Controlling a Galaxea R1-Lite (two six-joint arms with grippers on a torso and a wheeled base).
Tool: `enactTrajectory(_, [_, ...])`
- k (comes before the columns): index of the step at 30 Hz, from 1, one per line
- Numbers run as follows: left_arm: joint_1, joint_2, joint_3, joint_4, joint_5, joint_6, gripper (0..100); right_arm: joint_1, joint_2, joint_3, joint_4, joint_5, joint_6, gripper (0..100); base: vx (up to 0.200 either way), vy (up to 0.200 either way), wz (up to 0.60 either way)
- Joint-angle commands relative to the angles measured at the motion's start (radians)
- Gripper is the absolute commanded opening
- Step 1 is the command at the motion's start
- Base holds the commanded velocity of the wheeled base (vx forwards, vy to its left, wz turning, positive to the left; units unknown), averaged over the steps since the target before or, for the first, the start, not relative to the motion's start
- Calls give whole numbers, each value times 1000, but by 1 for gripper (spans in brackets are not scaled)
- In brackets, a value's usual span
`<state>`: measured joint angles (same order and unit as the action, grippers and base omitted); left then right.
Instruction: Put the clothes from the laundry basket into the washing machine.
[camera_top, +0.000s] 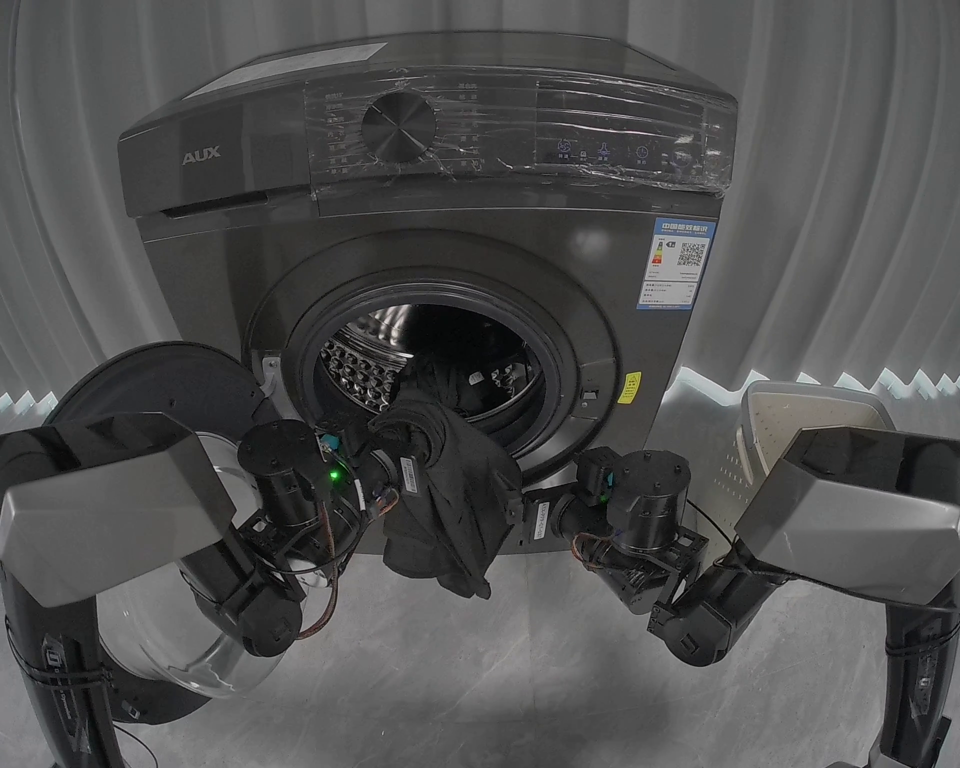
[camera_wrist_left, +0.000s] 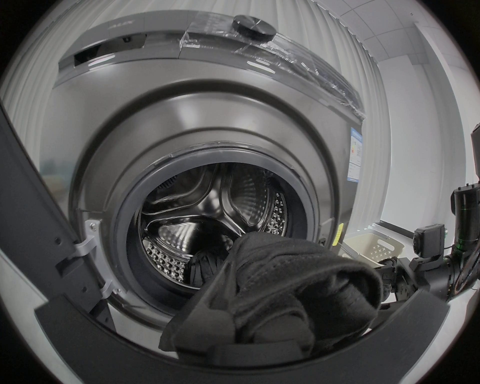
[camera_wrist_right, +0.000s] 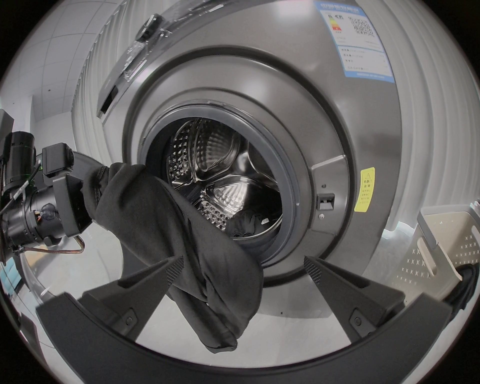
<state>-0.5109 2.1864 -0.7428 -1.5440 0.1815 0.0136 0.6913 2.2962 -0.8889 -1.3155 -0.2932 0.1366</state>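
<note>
A black garment (camera_top: 445, 500) hangs from my left gripper (camera_top: 392, 472), which is shut on its upper end just before the washing machine's open mouth (camera_top: 440, 370). The cloth droops below the door ring, outside the drum. In the left wrist view the bunched garment (camera_wrist_left: 290, 295) covers the fingers. More dark clothes (camera_wrist_right: 250, 225) lie inside the drum (camera_wrist_left: 215, 215). My right gripper (camera_wrist_right: 242, 262) stands open, nothing held, its fingers (camera_wrist_right: 150, 285) beside the garment's hanging lower end (camera_wrist_right: 210, 280). The laundry basket (camera_top: 800, 420) stands to the machine's right.
The machine's round door (camera_top: 150, 400) is swung open to the left, behind my left arm. Grey floor (camera_top: 520, 680) lies open in front of the machine. Pale curtains (camera_top: 860, 200) hang behind and beside it.
</note>
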Motion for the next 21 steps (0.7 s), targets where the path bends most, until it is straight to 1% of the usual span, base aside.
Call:
enactTrajectory(1, [0, 18, -15, -1, 1, 0, 0, 1, 2, 1, -1, 0, 0, 100, 200, 0, 0])
enactTrajectory(5, [-3, 32, -21, -1, -8, 0, 0, 2, -1, 2, -1, -1, 1, 100, 200, 0, 0])
enactTrajectory(9, [-20, 59, -27, -2, -8, -3, 0, 8, -1, 7, -1, -1, 1, 100, 0, 0, 0])
enactTrajectory(10, [-25, 62, -33, -2, -5, -12, 0, 10, -1, 7, -1, -1, 3, 100, 0, 0, 0])
enactTrajectory(11, [-25, 62, -33, -2, -5, -12, 0, 10, -1, 7, -1, -1, 3, 100, 0, 0, 0])
enactTrajectory(12, [-34, 75, -67, -1, 1, -15, 0, 13, -4, 7, -1, -1, 3, 100, 0, 0, 0])
enactTrajectory(15, [-25, 116, -135, -1, 4, -18, 0, 16, -7, 8, -1, -1, 5, 100, 0, 0, 0])
enactTrajectory(17, [-21, 121, -148, -1, 4, -20, 0, 16, -9, 8, -1, -1, 5, 100, 0, 0, 0])
enactTrajectory(18, [-8, 141, -191, 4, 6, -26, 0, 16, -11, 15, -1, -1, 5, 100, 0, 0, 0])
enactTrajectory(21, [2, 159, -254, 35, 7, -29, 0, 16, -12, 22, -1, -1, 6, 100, 0, 0, 0])
